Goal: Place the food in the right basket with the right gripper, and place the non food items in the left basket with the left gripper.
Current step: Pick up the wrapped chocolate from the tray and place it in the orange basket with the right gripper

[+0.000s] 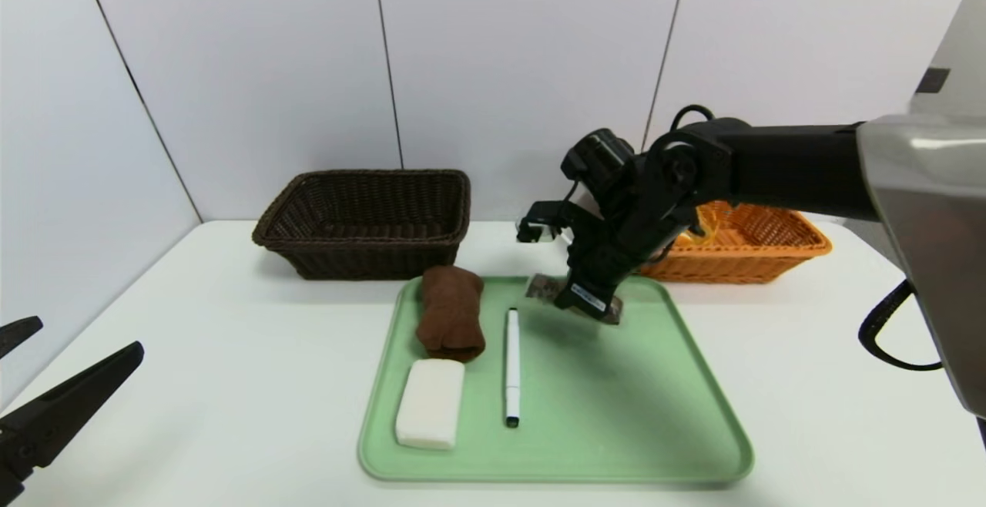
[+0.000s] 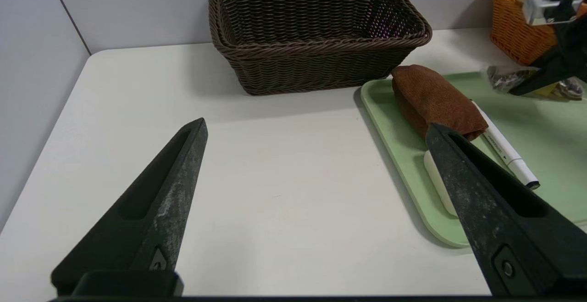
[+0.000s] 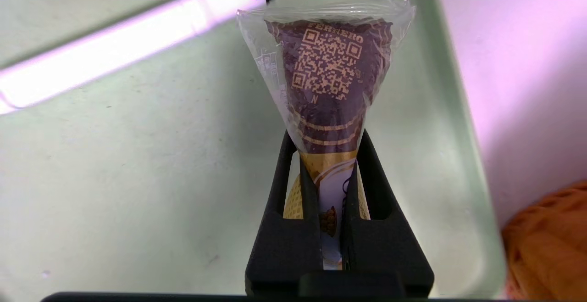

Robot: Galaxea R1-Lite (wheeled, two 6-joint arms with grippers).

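I see the wrapped snack, dark brown under clear film with a printed code, pinched at its narrow end and lifted off the tray. From it, the brown rolled cloth lies at 9 o'clock, the white marker at 7, tip toward me, the white block just below the cloth. The dark basket sits empty at 10 o'clock, the orange basket at 2.
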